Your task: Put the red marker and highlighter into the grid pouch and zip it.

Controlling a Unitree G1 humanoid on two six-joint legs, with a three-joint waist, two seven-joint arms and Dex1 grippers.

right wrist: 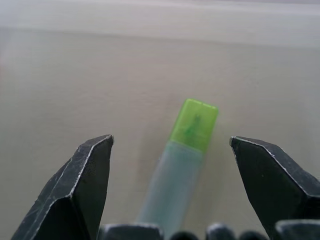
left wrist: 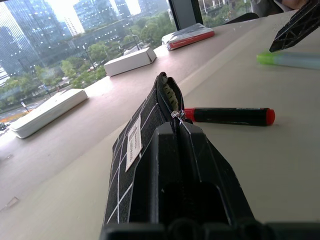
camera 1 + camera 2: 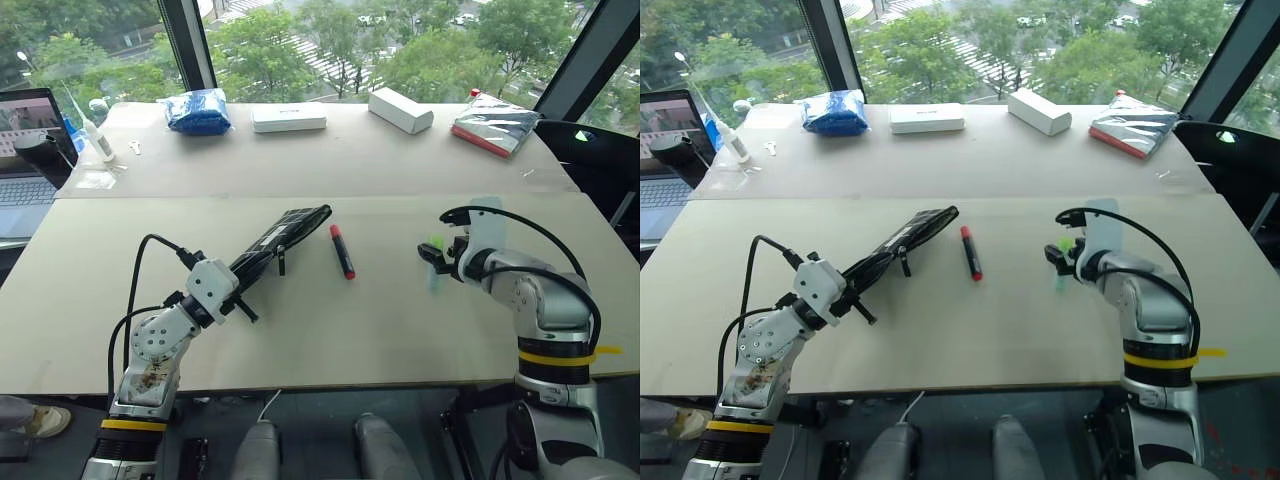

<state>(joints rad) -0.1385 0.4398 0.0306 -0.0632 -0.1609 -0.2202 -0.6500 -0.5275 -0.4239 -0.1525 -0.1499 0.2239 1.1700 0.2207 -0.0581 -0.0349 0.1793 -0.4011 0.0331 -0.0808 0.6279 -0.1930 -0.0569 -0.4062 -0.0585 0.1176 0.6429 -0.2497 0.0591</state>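
Note:
The grid pouch (image 3: 290,232) is black with white grid lines. It slants across the table's left middle, and my left gripper (image 3: 245,268) is shut on its near end by the zipper (image 2: 176,116). Its far end gapes open. The red marker (image 3: 342,251) lies flat on the table just right of the pouch. Further right lies the highlighter (image 3: 435,270), its yellow-green cap (image 1: 194,124) pointing away from me. My right gripper (image 1: 170,140) hangs open over it, one finger on each side, touching nothing.
Along the back of the table stand a blue cloth bundle (image 3: 197,110), two white boxes (image 3: 288,120) (image 3: 400,108) and a silvery packet with a red edge (image 3: 495,124). A laptop (image 3: 25,150) and a small bottle (image 3: 95,135) sit at the far left.

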